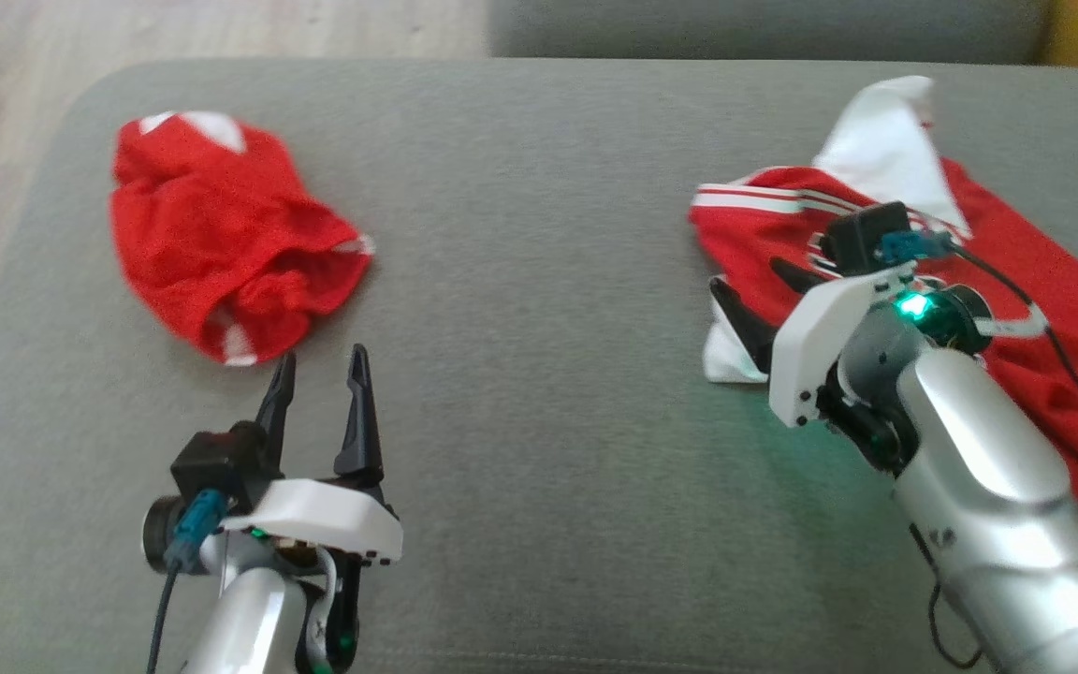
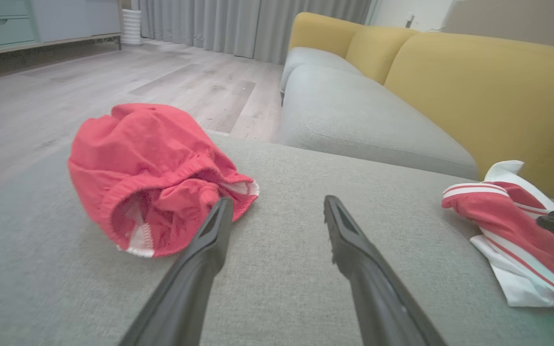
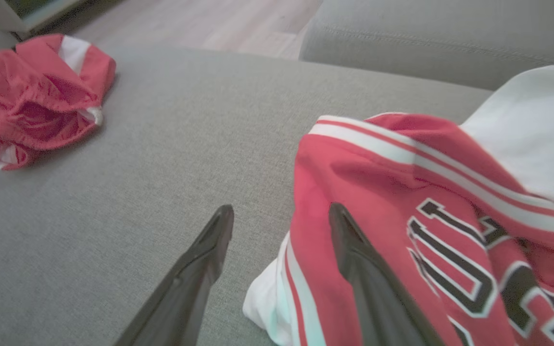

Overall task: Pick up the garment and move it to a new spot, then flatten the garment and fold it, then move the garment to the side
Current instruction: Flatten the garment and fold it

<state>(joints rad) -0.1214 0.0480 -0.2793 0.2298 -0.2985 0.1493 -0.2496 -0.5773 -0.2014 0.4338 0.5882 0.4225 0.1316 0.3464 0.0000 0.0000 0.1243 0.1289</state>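
Head view: at three o'clock the right gripper [image 1: 750, 278] hangs spread and empty over the jersey [image 1: 1072, 290]; I'd pinch its white corner low. Left gripper [image 1: 322, 356] gapes empty.

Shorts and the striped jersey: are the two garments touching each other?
Apart. The head view shows the shorts and the jersey separated by bare grey cushion.
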